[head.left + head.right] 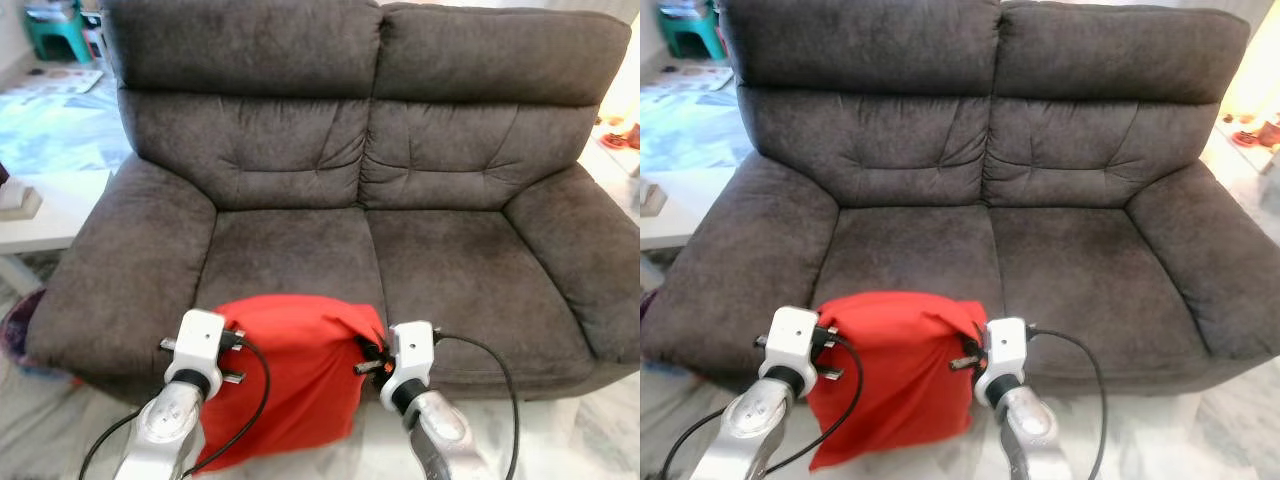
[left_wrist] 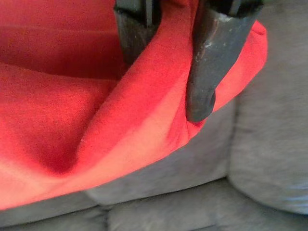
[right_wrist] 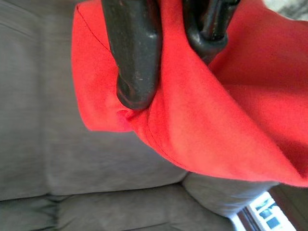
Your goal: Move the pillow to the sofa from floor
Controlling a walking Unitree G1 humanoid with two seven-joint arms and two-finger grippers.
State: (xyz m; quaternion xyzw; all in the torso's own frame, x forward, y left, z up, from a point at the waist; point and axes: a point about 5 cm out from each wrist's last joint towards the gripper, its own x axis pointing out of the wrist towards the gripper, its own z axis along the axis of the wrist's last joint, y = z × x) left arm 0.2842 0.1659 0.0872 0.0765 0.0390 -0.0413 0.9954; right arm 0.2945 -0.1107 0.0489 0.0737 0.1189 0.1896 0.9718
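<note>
Left gripper (image 1: 238, 350): its 2 black fingers (image 2: 207, 72) are pinched on a fold at the left edge of the soft red fabric pillow (image 1: 295, 375); the cloth is squeezed tight between them.
Right gripper (image 1: 368, 360): it is clamped in the same way on the right upper corner of the pillow, and the fabric bunches around its fingers (image 3: 134, 57).
Reason for the hold: I judge that 2 grips, 1 on each side, keep the limp pillow spread and stop it from folding or swinging.
Pillow position: it hangs between the 2 grippers, in front of the sofa edge; its top is just above the front of the left seat cushion (image 1: 290, 255) and its lower part drops towards the pale marble floor (image 1: 560, 440).
Task stage: lifted, but not yet laid on the seat.
Sofa: the dark grey 2-seat fabric sofa (image 1: 480, 160) is straight ahead.
Far left: a white low table (image 1: 50, 210) stands beside the armrest.
</note>
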